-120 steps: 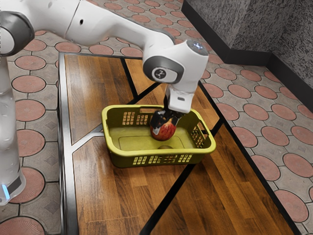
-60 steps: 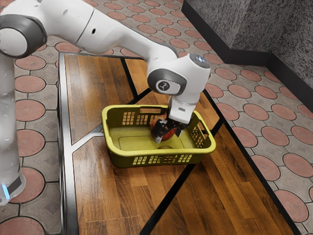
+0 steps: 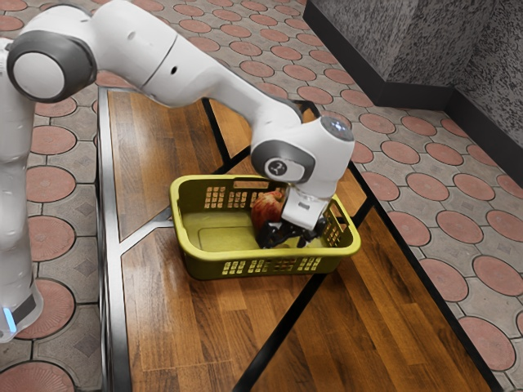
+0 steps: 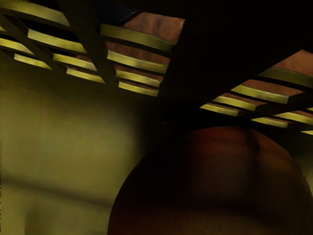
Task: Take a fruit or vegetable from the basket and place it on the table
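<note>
Looks like a paved patio, with round pink pavers (image 3: 459, 226) at three o'clock and a rough grey wall (image 3: 482, 73) at two o'clock.

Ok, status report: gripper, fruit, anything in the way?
Gripper low in basket, grip unclear. Red fruit at gripper, not yet on table. Basket walls surround both.

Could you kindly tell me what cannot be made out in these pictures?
- Fruit's lower part: exterior view, behind the pincer; wrist view, cut by the lower edge.
- Pincer's grip: exterior view, too dark and small.
- Part of basket's wall: wrist view, deep shadow.
- Table's near end: exterior view, cut by the lower edge.
</note>
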Tool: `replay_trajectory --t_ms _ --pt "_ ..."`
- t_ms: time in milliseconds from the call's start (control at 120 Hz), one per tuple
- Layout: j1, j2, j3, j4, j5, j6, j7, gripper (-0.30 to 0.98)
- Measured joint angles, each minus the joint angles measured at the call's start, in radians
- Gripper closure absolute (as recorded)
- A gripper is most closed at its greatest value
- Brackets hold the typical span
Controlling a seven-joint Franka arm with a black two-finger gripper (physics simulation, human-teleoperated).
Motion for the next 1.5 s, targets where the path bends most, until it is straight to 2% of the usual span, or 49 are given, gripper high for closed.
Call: replay_trajectory --t_ms 233,383,492,1017,1383,1500 --pt "-0.006 0.017 -0.007 0.001 0.000 0.035 0.014 0.23" --pt "-0.005 0.020 -0.008 0.001 0.001 0.052 0.013 0.25" --pt "-0.007 0.020 -0.012 0.001 0.001 0.066 0.008 0.34" --pt "-0.006 -0.032 0.001 0.009 0.004 0.080 -0.035 0.38" --pt "0.028 -0.164 0.022 0.074 0.006 0.034 -0.048 0.37" --pt "-0.023 -0.179 0.077 0.097 0.009 0.000 -0.057 0.37"
